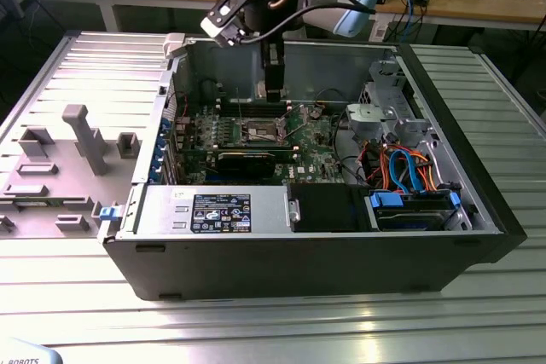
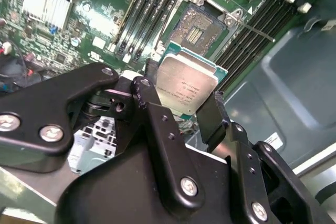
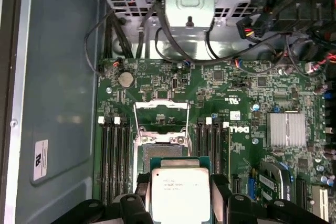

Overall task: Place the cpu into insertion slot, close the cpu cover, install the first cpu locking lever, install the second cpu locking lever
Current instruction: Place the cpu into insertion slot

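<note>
Your claw (image 2: 184, 103) is clamping the cpu (image 2: 187, 83) by two opposite edges, w/ the fingers (image 2: 148, 95) pressing in on either side and the dull metal top facing up. In the first wrist view the cpu (image 3: 180, 190) is sitting btwn the fingertips, and the insertion slot (image 3: 157, 148) is lying just beyond the claw's tips, partly hidden behind the chip's edge. The chip is hanging clear of the slot. In the exterior view the claw (image 1: 273, 83) is hovering over the green board (image 1: 320, 134), w/ the slot right beneath it. The cpu cover (image 3: 160, 105) is standing swung open on the slot's far side from the claw (thin silvery frame, board showing thru its window). Everything is sitting inside the open pc case (image 1: 299, 270).
</note>
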Controlling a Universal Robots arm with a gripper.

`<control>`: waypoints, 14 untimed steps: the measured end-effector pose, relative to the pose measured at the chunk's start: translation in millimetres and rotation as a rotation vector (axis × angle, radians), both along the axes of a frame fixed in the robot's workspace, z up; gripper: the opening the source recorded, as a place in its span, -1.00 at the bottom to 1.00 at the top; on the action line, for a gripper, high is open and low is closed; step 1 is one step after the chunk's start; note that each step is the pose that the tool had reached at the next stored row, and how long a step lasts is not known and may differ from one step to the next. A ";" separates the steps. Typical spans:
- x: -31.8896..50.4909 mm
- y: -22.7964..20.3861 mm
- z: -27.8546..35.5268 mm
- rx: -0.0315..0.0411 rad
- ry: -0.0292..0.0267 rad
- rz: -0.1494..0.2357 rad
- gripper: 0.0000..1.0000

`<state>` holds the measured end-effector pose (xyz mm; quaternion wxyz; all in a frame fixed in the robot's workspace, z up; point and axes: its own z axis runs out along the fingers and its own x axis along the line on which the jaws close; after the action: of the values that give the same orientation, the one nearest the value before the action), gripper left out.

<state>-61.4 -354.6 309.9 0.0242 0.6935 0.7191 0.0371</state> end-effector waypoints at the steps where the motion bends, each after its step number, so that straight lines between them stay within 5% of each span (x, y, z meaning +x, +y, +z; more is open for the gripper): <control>1: -0.1 1.5 -0.9 0.0000 -0.0001 0.010 0.08; 14: -0.1 2.7 -2.9 0.0000 0.0000 0.011 0.08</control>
<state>-61.5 -352.0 307.0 0.0241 0.6897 0.7228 0.0373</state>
